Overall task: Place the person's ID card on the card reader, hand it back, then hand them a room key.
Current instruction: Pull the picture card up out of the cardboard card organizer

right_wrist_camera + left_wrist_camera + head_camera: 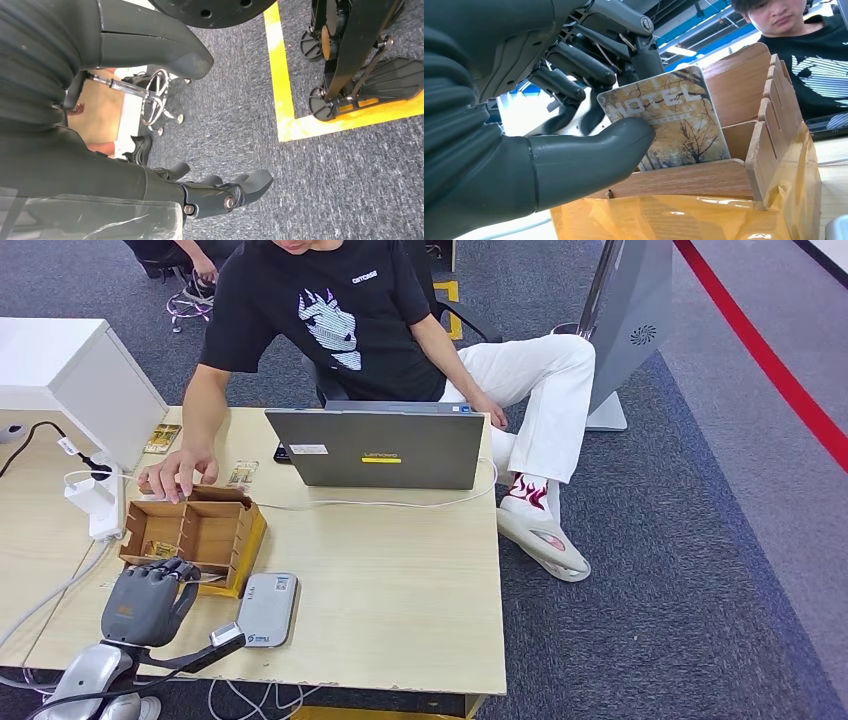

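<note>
I see my left hand (pixel 148 600) reaching over the near edge of the wooden card box (pixel 195 530), thumb (pixel 589 155) and fingers pinching a hotel room key card (pixel 669 117) standing in its slot. My right hand (pixel 220 192) hangs over carpet, fingers apart, holding nothing.
</note>
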Robot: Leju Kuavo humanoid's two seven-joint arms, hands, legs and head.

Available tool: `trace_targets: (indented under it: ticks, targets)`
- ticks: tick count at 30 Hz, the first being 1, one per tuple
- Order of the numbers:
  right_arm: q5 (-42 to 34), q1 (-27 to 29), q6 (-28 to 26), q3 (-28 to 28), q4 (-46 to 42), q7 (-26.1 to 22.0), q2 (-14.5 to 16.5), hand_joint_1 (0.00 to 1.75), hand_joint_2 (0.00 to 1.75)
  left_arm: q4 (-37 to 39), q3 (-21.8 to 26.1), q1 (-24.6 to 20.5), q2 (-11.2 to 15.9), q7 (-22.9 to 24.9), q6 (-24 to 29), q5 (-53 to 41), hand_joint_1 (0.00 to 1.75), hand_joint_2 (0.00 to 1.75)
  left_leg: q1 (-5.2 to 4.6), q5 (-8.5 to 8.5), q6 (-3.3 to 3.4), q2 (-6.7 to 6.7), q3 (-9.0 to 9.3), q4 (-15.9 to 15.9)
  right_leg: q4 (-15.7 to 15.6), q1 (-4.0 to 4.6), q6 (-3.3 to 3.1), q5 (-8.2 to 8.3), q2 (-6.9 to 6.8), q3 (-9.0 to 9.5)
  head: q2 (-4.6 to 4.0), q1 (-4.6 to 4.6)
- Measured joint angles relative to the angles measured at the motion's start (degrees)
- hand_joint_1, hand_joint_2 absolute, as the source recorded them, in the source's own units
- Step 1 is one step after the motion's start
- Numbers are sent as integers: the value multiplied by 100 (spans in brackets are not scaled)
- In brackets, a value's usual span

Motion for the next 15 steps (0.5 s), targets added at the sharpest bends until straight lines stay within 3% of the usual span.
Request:
trace_targets:
  ticks: [10, 15]
  targets:
    - [67, 0, 0, -13, 0, 0, 0, 0, 175, -10, 0, -10, 8, -26, 173, 51, 175, 175, 0, 0, 0, 0, 1, 0, 0, 0, 0, 0, 0, -1, 0, 1]
    - [140, -4, 0, -44, -2, -8, -1, 0, 175, -364, 72, -165, 165, -14, 360, 238, 175, 175, 4, 4, -2, -2, 0, 0, 0, 1, 0, 1, -2, -2, 0, 2]
